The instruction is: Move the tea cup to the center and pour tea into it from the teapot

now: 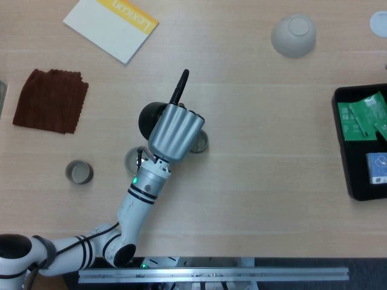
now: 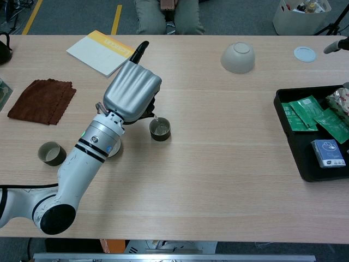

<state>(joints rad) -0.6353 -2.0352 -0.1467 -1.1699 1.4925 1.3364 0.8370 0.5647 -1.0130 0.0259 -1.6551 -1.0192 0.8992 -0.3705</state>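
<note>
Head view: the left robot hand [image 1: 175, 132] is seen from above, clenched around the handle of the dark teapot [image 1: 151, 118], whose body shows at the hand's left edge and whose black handle tip sticks up beyond the knuckles. The tea cup [image 1: 200, 142] is mostly hidden under the hand, only its right rim showing, and it stands near the middle of the desk [image 1: 266, 181]. A second small cup [image 1: 79, 172] stands well apart to the left, and a round lid-like object [image 1: 134, 161] lies beside the forearm. Chest view: the left robot hand [image 2: 132, 93] is seen grasping the teapot [image 2: 150, 109], which is tilted with its spout just above the rim of the tea cup [image 2: 160, 129]; a thin pale stream appears to run from spout to cup, though it is too small to be certain. The cup is judged to be in place already, so the pouring step is taken to be in hand. Only the tip of the right robot hand is seen, at the chest view's upper right edge. The next move is judged to call for the tilt to be held steady over the cup, then for the teapot to be righted before the cup overfills and set down clear of it.
</note>
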